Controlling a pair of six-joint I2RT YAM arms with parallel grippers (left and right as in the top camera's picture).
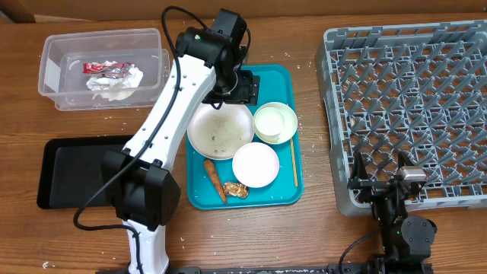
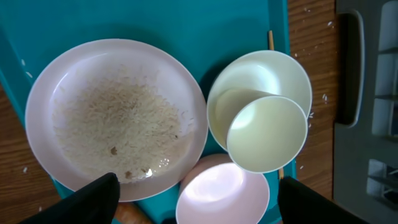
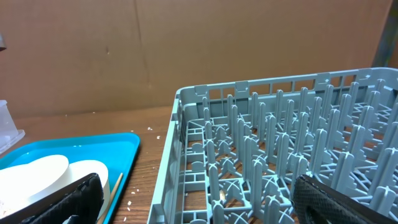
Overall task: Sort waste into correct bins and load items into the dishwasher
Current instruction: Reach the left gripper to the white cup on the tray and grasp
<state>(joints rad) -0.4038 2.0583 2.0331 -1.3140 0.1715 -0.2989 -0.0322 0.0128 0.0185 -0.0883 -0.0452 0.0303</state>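
Observation:
A round white plate [image 1: 221,131] [image 2: 115,118] strewn with rice grains [image 2: 118,121] lies on the teal tray. Beside it, a pale green-white bowl [image 1: 287,122] [image 2: 249,74] holds a white cup [image 1: 272,122] [image 2: 267,134]. A pale pink bowl [image 1: 256,164] [image 2: 224,196] sits in front. The sausage stick [image 1: 214,179] and brown lump [image 1: 235,189] lie at the tray's front. My left gripper [image 1: 240,85] [image 2: 198,190] is open and empty above the dishes. My right gripper [image 1: 383,187] [image 3: 199,199] is open and empty at the grey dish rack's [image 1: 403,106] [image 3: 249,149] front left corner. The wrapper [image 1: 103,68] and napkins [image 1: 122,84] lie in the clear tub [image 1: 53,53].
The black tray [image 1: 76,171] lies at the left. The teal tray [image 1: 274,76] [image 2: 155,25] [image 3: 74,146] holds a thin wooden stick [image 1: 294,162] along its right side. Rice crumbs dot the wood between tray and rack.

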